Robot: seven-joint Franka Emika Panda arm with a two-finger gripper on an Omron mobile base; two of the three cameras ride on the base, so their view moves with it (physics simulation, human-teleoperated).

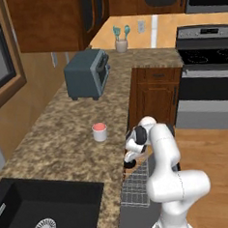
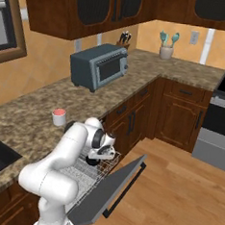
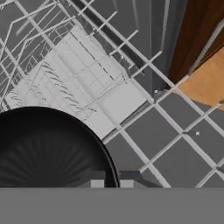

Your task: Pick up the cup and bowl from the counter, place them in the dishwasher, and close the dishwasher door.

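Nearby, the cup [image 1: 100, 132] stands beside the toaster oven [image 1: 87, 74].

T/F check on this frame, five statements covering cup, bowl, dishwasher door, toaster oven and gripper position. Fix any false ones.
1. The cup stands on the counter. True.
2. The dishwasher door is closed. False: it hangs open, with the rack pulled out over it.
3. The bowl is at the gripper, over the rack. True.
4. The toaster oven sits on the floor. False: it sits on the counter.
5. The gripper is above the sink. False: it is over the dishwasher rack.
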